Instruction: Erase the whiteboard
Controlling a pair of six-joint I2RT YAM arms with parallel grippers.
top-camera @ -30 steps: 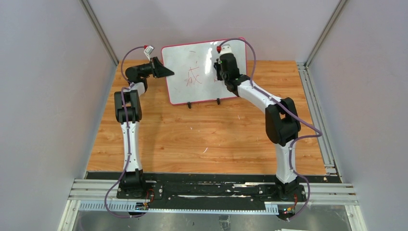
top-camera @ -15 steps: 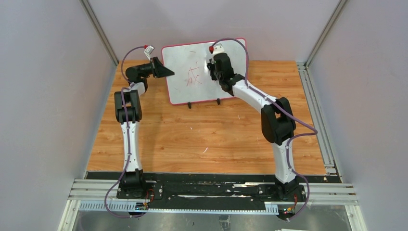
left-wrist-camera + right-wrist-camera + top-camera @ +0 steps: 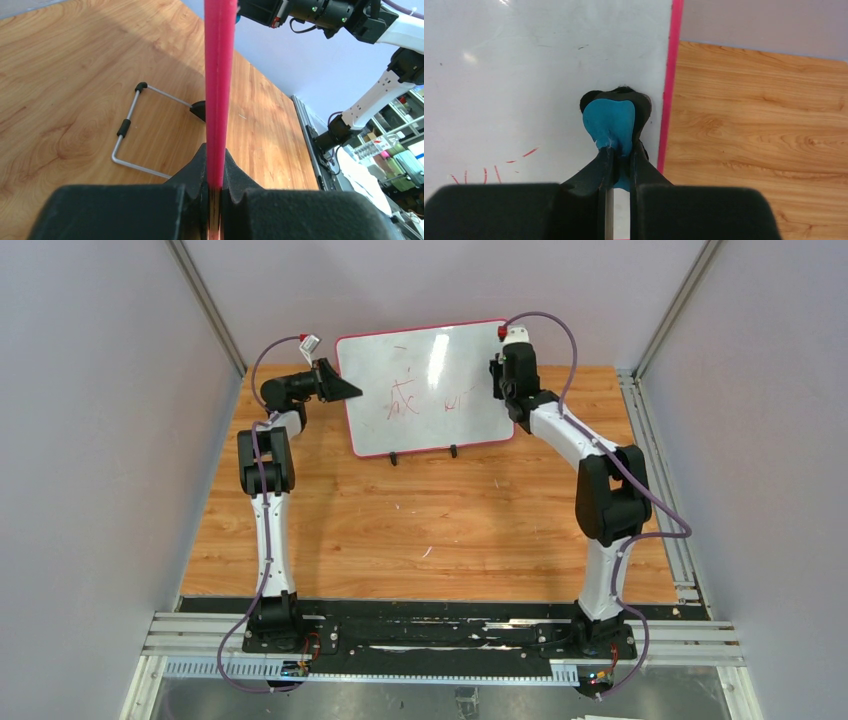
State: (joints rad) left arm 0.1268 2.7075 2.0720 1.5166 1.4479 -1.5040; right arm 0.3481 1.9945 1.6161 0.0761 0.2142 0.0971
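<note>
The whiteboard stands tilted at the back of the table, white with a red-pink frame. Red characters show at its middle and faint red strokes to their right. My left gripper is shut on the board's left frame edge, seen edge-on in the left wrist view. My right gripper is shut on the blue-and-black eraser, which presses on the board close to its right frame edge. Red stroke remnants lie lower left of the eraser in the right wrist view.
The board's two black feet rest on the wooden table. A wire stand props the board from behind. Grey walls with metal rails enclose the table.
My right gripper has swept the eraser from the board's upper middle to its right edge. The left gripper has held still on the frame.
</note>
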